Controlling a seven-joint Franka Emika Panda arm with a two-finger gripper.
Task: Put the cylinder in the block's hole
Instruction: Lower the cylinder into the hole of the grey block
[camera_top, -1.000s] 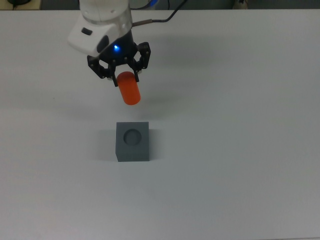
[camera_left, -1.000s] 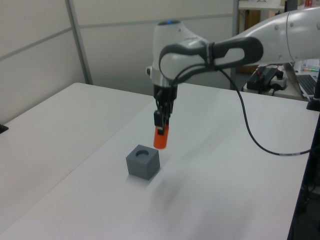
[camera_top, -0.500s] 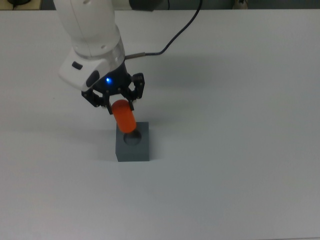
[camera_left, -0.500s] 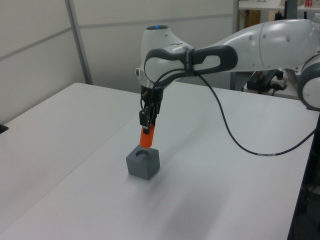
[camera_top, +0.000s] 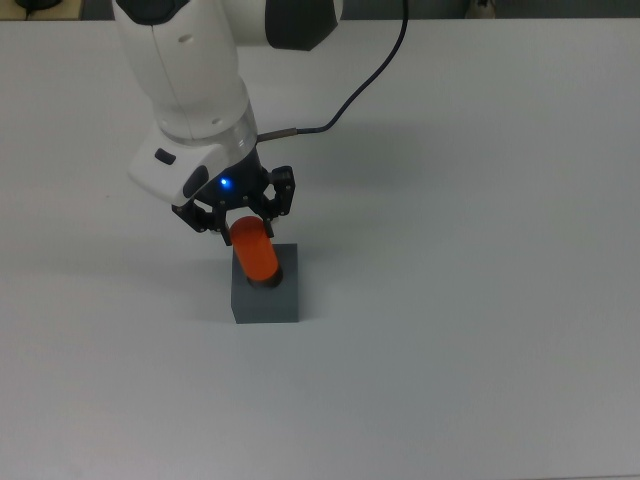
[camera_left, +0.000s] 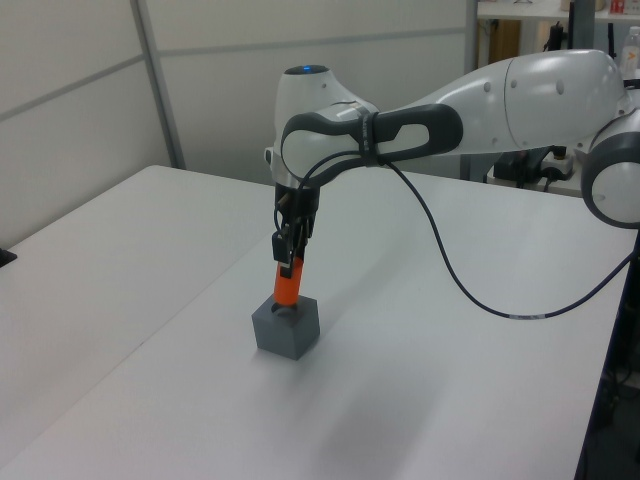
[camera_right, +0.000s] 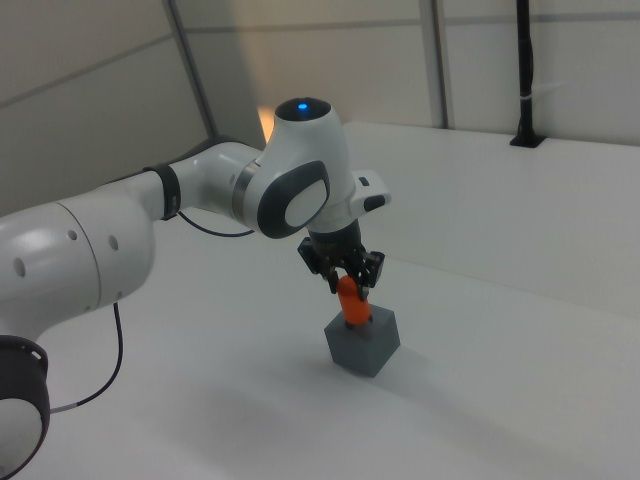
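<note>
Pincer (camera_top: 243, 226) grips the smooth orange cylinder (camera_top: 256, 254) over the grey block (camera_top: 266, 301).

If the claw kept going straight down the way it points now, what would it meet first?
The claw is shut on the cylinder, whose lower end sits at the hole in the block. Going on, the cylinder would probably bottom out there, though the hole's depth isn't visible; then the fingertips would reach the block's top.
</note>
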